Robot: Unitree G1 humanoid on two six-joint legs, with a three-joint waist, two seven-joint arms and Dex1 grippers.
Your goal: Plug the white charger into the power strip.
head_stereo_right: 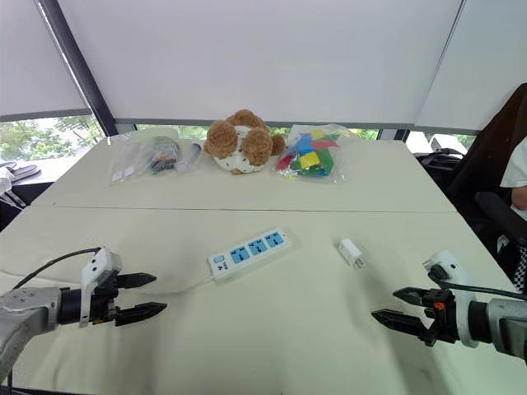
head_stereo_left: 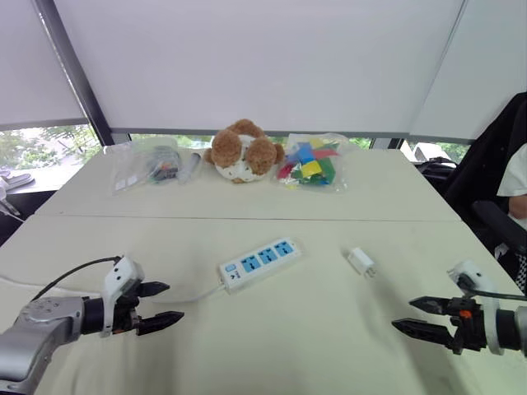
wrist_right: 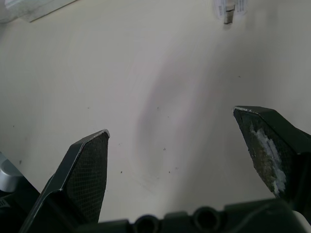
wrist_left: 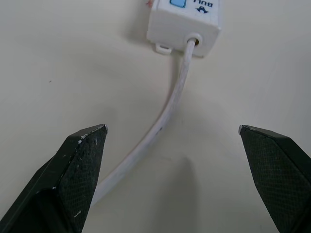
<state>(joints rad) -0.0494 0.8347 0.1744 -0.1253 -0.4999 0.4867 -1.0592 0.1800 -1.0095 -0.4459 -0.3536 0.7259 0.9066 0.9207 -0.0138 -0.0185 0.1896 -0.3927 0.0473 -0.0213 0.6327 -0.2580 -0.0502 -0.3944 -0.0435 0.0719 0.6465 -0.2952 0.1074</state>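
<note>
Desk (head_stereo_left: pixel 272 346) surface, pale cream and smooth, carries a long white rectangular power strip (head_stereo_left: pixel 259 263) with three blue socket faces near its middle; every place below is given from that strip. The strip lies flat and slightly slanted, its switch end nearer the robot's left side, and a thin white cord (head_stereo_left: pixel 193 295) leaves that end and trails away toward the left arm. The small white cube-shaped charger (head_stereo_left: pixel 360 261) lies on the desk to the right of the strip, apart from it, with its metal prongs turned away from the strip; it is not plugged in.

The left claw (head_stereo_left: pixel 162 305), two black fingers on a grey and white wrist, hovers left of the strip and nearer the robot, close to the cord. Its fingers are spread wide and hold nothing; in the left wrist view the cord and the strip's switch end lie between and beyond the fingertips (wrist_left: pixel 90 145).

The right claw (head_stereo_left: pixel 420 315) hovers well to the right of the strip and nearer the robot than the charger. It too is spread wide and empty.

Beyond the strip, at the far side of the desk, sit a brown and white plush toy (head_stereo_left: pixel 243 151), a clear bag of bright coloured pieces (head_stereo_left: pixel 311 164) to its right, and a clear bag of dark items (head_stereo_left: pixel 155 166) to its left.
</note>
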